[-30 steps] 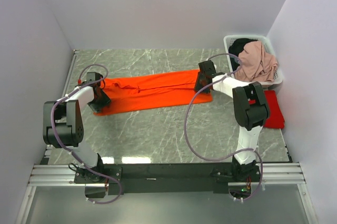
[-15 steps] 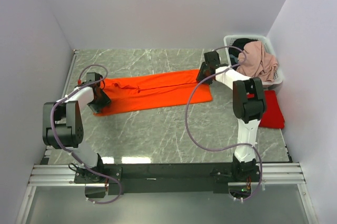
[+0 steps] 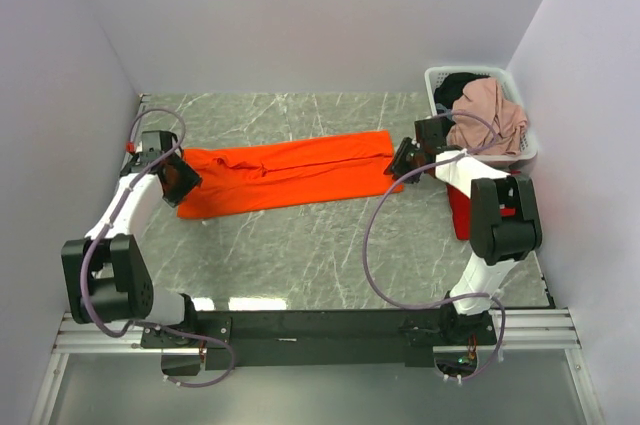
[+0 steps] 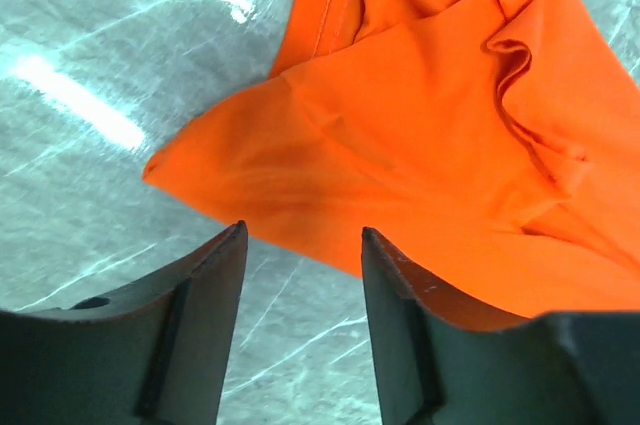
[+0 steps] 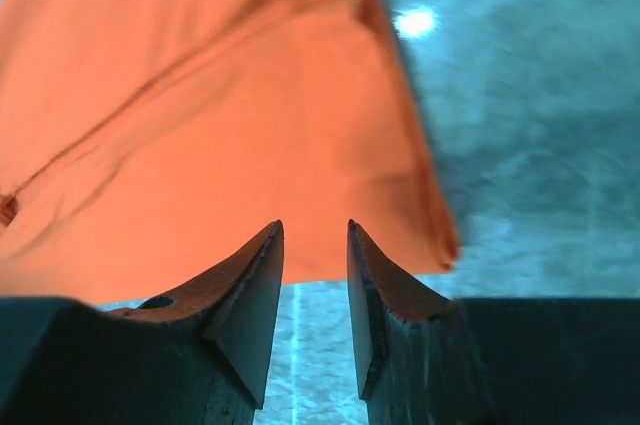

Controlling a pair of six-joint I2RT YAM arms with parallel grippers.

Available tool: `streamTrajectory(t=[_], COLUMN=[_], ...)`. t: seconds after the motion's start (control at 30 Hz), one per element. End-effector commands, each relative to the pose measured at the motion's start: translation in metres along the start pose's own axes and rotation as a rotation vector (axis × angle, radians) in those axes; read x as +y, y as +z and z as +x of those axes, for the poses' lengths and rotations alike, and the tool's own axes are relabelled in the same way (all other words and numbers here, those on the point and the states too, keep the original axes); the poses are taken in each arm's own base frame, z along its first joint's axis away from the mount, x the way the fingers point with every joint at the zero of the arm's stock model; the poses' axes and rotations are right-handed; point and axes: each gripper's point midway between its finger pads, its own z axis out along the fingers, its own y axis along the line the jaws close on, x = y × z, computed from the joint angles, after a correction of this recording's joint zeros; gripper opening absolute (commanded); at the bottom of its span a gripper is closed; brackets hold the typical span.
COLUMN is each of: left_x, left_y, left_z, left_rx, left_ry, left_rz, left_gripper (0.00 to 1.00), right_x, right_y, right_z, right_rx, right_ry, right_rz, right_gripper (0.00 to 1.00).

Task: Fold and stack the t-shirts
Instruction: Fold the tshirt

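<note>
**Both pincers spread and empty at the ends of the orange tee**

The left pincer [image 4: 300, 275] stands spread with nothing between its jaws. Through the gap show the marble table [image 4: 90, 35] and a corner of the orange tee [image 3: 290, 173]. The right pincer [image 5: 315, 275] is parted more narrowly and pinches nothing, with the tee's right edge just beyond its tips.

From above, both pincers are dark shapes and their jaws cannot be made out. No view shows whether either touches the cloth. The red tee [image 3: 459, 213] is mostly hidden behind the right arm, with only a strip showing near the basket [image 3: 437, 76].

A second ago each pincer sat over an end of the orange tee. Now the left has risen and the right has drawn outward to the tee's edge. The left elbow has swung toward the near edge of the table. The right arm has swung right, over red cloth that showed before.

Only the top view shows the orange tee whole, a long band lying across the table, and a pink garment [image 3: 490, 117] heaped in the basket. Only the left wrist view shows its stitched seam.
</note>
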Motion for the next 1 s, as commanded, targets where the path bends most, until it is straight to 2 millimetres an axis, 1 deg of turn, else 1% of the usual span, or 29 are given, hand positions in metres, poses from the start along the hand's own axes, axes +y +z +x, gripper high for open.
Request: streamTrajectory(t=[0.0,0.07,0.1,0.13,0.2,0.27,0.3,0.37,0.4,0.47,0.5,0.57,0.6,0.67,0.7,0.73,0.77,0.8,0.87,0.9,0.93,0.97], left_x=[-0.003,0.005,0.008,0.012,0.016,0.022,0.027,0.039,0.048,0.063,0.074,0.090,0.098,0.114,0.122,0.125,0.128,0.129,0.125,0.117,0.111,0.102], left_y=[0.012,0.023,0.031,0.035,0.044,0.051,0.058,0.061,0.063,0.060,0.057,0.050,0.044,0.037,0.032,0.029,0.027,0.025,0.021,0.017,0.014,0.009], left_z=[0.000,0.003,0.007,0.007,0.011,0.014,0.020,0.030,0.038,0.045,0.050,0.055,0.058,0.058,0.057,0.056,0.055,0.051,0.042,0.029,0.022,0.013], left_rx=[0.032,0.049,0.073,0.085,0.103,0.115,0.143,0.181,0.204,0.217,0.223,0.225,0.217,0.209,0.191,0.181,0.176,0.160,0.137,0.116,0.103,0.080], left_ry=[-0.040,-0.049,-0.057,-0.072,-0.075,-0.079,-0.081,-0.084,-0.089,-0.102,-0.121,-0.133,-0.140,-0.159,-0.180,-0.190,-0.199,-0.211,-0.214,-0.215,-0.215,-0.220], left_rz=[0.022,-0.002,-0.013,-0.017,-0.031,-0.055,-0.084,-0.132,-0.158,-0.198,-0.217,-0.254,-0.265,-0.295,-0.301,-0.303,-0.303,-0.298,-0.291,-0.272,-0.253,-0.230], left_gripper=[0.54,0.49,0.48,0.44,0.43,0.44,0.43,0.41,0.41,0.41,0.41,0.41,0.42,0.43,0.43,0.44,0.45,0.48,0.54,0.56,0.63,0.67], right_x=[-0.005,-0.015,-0.020,-0.025,-0.033,-0.036,-0.038,-0.042,-0.045,-0.053,-0.055,-0.059,-0.065,-0.068,-0.072,-0.075,-0.078,-0.082,-0.083,-0.076,-0.073,-0.064], right_y=[-0.003,-0.001,0.001,0.004,0.007,0.009,0.009,0.008,0.005,0.002,-0.002,-0.006,-0.010,-0.016,-0.023,-0.026,-0.030,-0.037,-0.044,-0.051,-0.054,-0.056], right_z=[0.001,0.003,0.007,0.012,0.019,0.025,0.029,0.032,0.036,0.044,0.047,0.056,0.068,0.077,0.089,0.094,0.099,0.107,0.115,0.113,0.113,0.115], right_rx=[-0.002,0.006,0.018,0.037,0.058,0.071,0.085,0.093,0.111,0.131,0.134,0.153,0.176,0.189,0.204,0.206,0.207,0.207,0.208,0.186,0.177,0.173], right_ry=[0.052,0.068,0.078,0.088,0.104,0.115,0.118,0.129,0.131,0.137,0.141,0.140,0.147,0.145,0.146,0.136,0.131,0.127,0.089,0.062,0.032,-0.004], right_rz=[-0.027,-0.006,0.006,0.017,0.031,0.035,0.041,0.064,0.082,0.111,0.117,0.127,0.137,0.141,0.138,0.141,0.146,0.151,0.143,0.118,0.110,0.092], right_gripper=[0.39,0.38,0.38,0.38,0.38,0.38,0.38,0.38,0.38,0.38,0.38,0.38,0.38,0.38,0.38,0.38,0.38,0.38,0.38,0.39,0.40,0.40])
